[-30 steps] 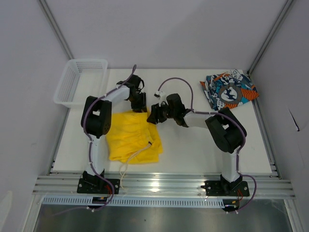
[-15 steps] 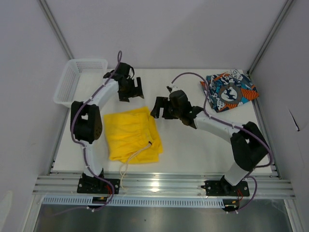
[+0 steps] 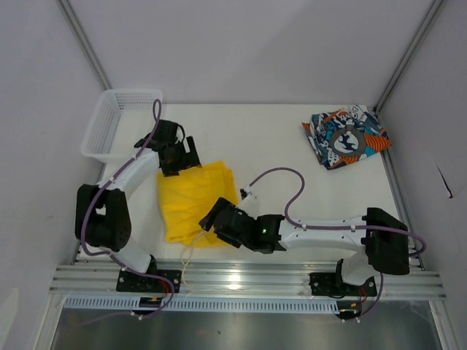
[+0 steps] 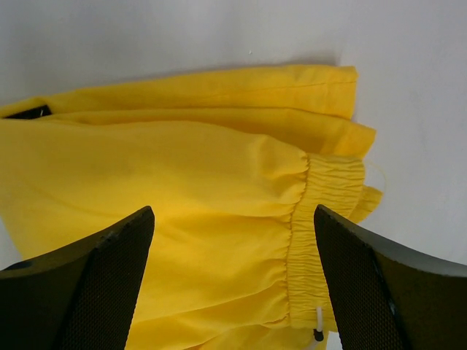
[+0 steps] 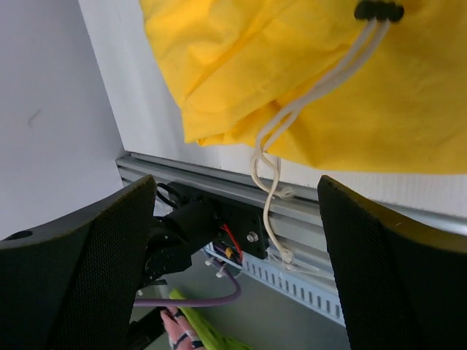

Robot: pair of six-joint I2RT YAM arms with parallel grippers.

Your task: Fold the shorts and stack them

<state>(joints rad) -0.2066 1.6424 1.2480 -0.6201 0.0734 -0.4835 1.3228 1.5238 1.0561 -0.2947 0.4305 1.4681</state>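
Both of my grippers stand with their jaws spread wide and have hold of nothing.

From the top camera, my left gripper [image 3: 179, 157] hangs over the far left corner of the yellow shorts [image 3: 193, 198], and my right gripper [image 3: 219, 222] sits low at their near right edge. The yellow shorts lie bunched in a rough rectangle on the left half of the table [image 3: 292, 182]. Their white drawstring [image 3: 188, 255] trails off the near edge onto the rail. The printed shorts [image 3: 346, 136] lie crumpled at the far right corner, well apart from both arms. The white mesh basket [image 3: 120, 124] stands at the far left corner, just beside my left arm.

On the left wrist camera, my left gripper [image 4: 233, 219] is fully apart, its two dark fingers [image 4: 109, 277] framing the yellow cloth [image 4: 182, 168] from above without touching it. Several layers of fabric show along the far side. The gathered waistband [image 4: 321, 219] runs down on the right, between the fingers, with bare table [image 4: 408, 109] past it.

On the right wrist camera, my right gripper [image 5: 235, 186] is just as wide. It looks past the near edge of the yellow shorts [image 5: 292, 73], and the cloth is not between its fingers [image 5: 95, 277]. The drawstring [image 5: 292, 120] drops from a black toggle [image 5: 378, 10] and loops down across the aluminium rail [image 5: 175, 171].
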